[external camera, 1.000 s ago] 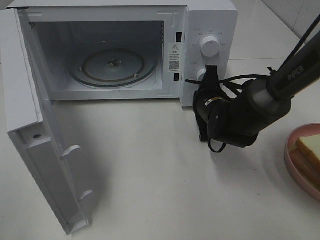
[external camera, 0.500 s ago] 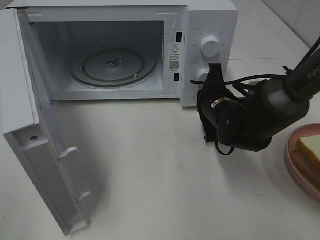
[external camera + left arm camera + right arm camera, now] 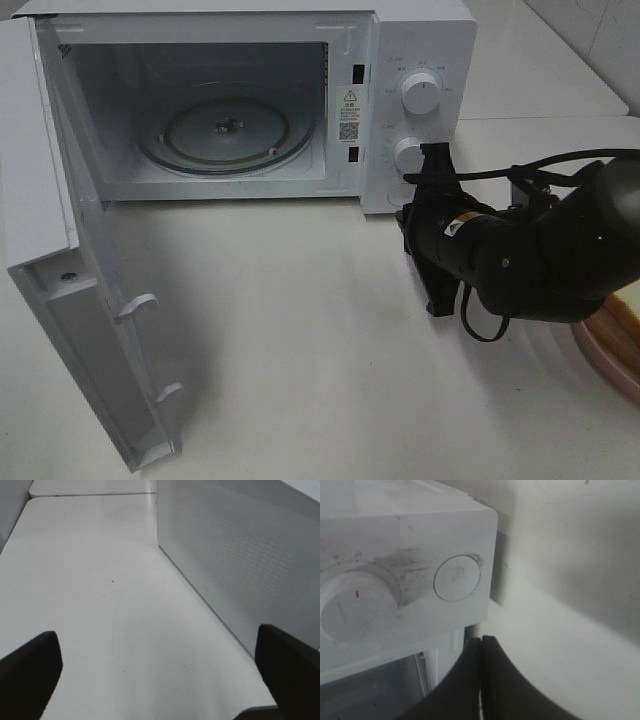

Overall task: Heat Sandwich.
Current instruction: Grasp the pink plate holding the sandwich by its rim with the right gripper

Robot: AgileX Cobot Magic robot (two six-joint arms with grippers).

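Observation:
The white microwave (image 3: pixel 420 60) stands at the back with its door (image 3: pixel 70 300) swung wide open to the left, and its glass turntable (image 3: pixel 225 132) is bare. At the right edge, my right arm hides part of the sandwich (image 3: pixel 629 301) and its pink plate (image 3: pixel 600 355). My right gripper (image 3: pixel 410 225) is shut on nothing, low in front of the control panel. The right wrist view shows its fingers (image 3: pixel 481 642) pressed together below the lower knob (image 3: pixel 357 607) and the round button (image 3: pixel 457 578). My left gripper (image 3: pixel 160 680) is open over bare table.
The open door juts out over the table's front left. In the left wrist view a perforated white microwave wall (image 3: pixel 240 555) runs alongside. A black cable (image 3: pixel 480 325) loops under the right arm. A table seam (image 3: pixel 540 118) lies at the back right.
My right arm has moved a little to the right and toward the front, still close to the microwave. It now covers part of the plate and sandwich. The gripper has stayed shut.

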